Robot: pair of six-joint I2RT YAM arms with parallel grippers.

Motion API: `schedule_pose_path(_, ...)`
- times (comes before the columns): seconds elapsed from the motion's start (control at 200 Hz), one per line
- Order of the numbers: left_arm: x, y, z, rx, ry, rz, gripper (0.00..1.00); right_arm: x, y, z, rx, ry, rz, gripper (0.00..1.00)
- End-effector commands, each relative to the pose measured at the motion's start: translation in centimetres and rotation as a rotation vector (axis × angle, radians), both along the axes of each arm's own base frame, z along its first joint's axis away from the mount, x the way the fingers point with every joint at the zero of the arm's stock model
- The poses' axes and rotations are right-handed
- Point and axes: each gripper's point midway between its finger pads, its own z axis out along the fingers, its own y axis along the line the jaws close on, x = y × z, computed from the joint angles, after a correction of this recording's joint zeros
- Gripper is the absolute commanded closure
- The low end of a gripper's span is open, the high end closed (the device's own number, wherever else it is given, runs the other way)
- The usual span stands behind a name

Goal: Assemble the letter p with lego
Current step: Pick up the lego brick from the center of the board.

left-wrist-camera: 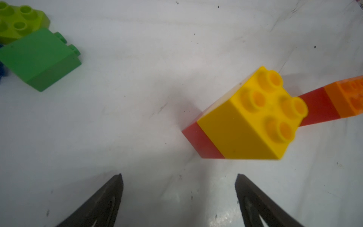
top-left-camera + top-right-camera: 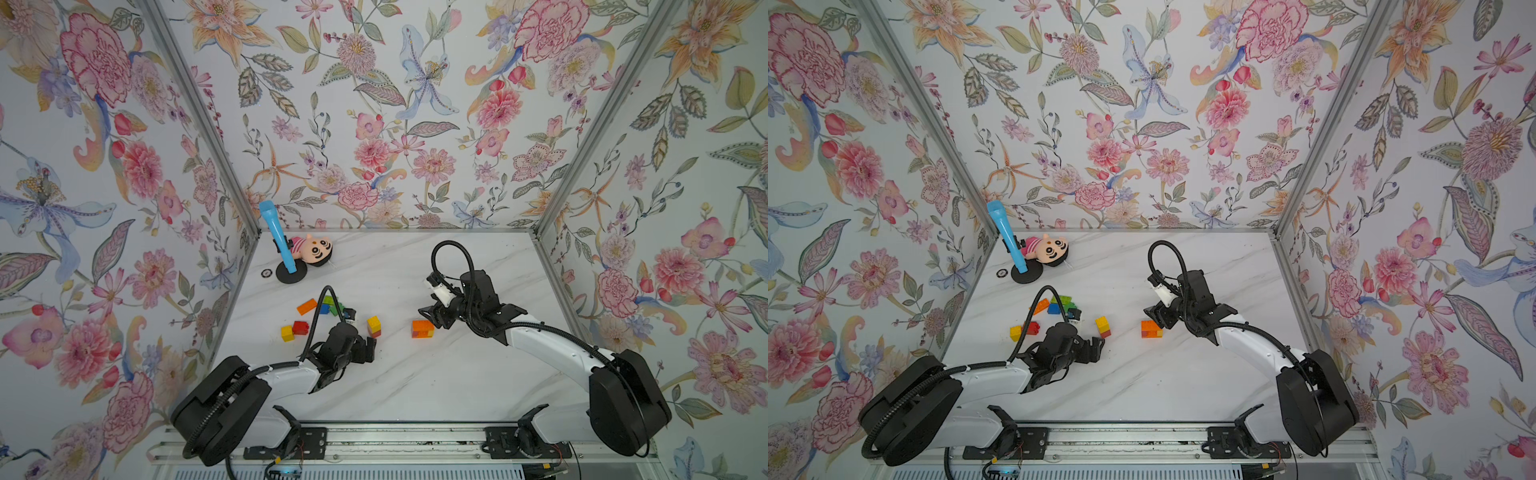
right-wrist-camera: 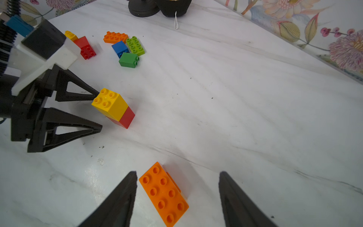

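Note:
A yellow brick on a red brick [image 2: 374, 326] [image 1: 245, 121] stands just ahead of my left gripper [image 2: 371, 350] [image 1: 179, 176]. That gripper is open, with only bare table between its fingers and the stack off to one side. My right gripper [image 2: 428, 319] [image 3: 178, 174] is open and still above and short of an orange-topped stack [image 2: 422, 328] [image 3: 164, 193]. Both fingers are still well above the stack. Loose lego lies further left: orange [image 2: 306, 306], blue [image 3: 119, 48], lime [image 3: 135, 45], green [image 3: 128, 60], red [image 2: 300, 327] and yellow [image 2: 286, 333].
At the back left lie a plush doll [image 2: 311, 250] and a blue microphone [image 2: 276, 237] on a round black base [image 2: 291, 274], with a small black ring [image 2: 266, 273] beside them. Floral walls close the marble table [image 2: 415, 374] on three sides.

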Motion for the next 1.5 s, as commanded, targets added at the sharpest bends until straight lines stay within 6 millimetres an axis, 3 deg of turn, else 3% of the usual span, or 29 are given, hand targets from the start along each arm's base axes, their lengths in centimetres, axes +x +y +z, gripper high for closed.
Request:
schedule_pose_path(0.0,1.4,0.1,0.3,-0.023,-0.021,0.055,0.08,-0.9,-0.1,-0.9,0.034,0.048,-0.022,0.32)
schedule_pose_path(0.35,2.2,2.7,-0.2,0.008,-0.014,0.132,0.09,-2.0,-0.8,-3.6,-0.034,0.098,0.000,0.33)
schedule_pose_path(0.535,2.2,2.3,0.1,-0.011,-0.020,0.106,0.10,-2.4,-0.8,-5.3,-0.073,0.118,0.034,0.33)
schedule_pose_path(0.736,1.7,2.3,1.3,-0.038,-0.052,0.089,0.08,-2.8,-0.4,-5.5,-0.084,0.134,0.091,0.32)
schedule_pose_path(0.971,1.2,3.1,1.9,-0.023,-0.073,0.093,0.07,-3.5,-0.4,-8.0,-0.174,0.247,0.090,0.30)
schedule_pose_path(1.141,1.1,3.2,1.9,-0.024,-0.074,0.096,0.06,-2.8,-0.9,-8.5,-0.215,0.241,0.056,0.27)
schedule_pose_path(1.321,1.2,3.2,2.0,-0.022,-0.078,0.099,0.06,-2.6,0.1,-8.8,-0.238,0.237,0.089,0.27)
schedule_pose_path(1.496,1.1,3.4,2.2,-0.029,-0.086,0.107,0.06,-3.2,1.4,-9.2,-0.255,0.243,0.142,0.35)
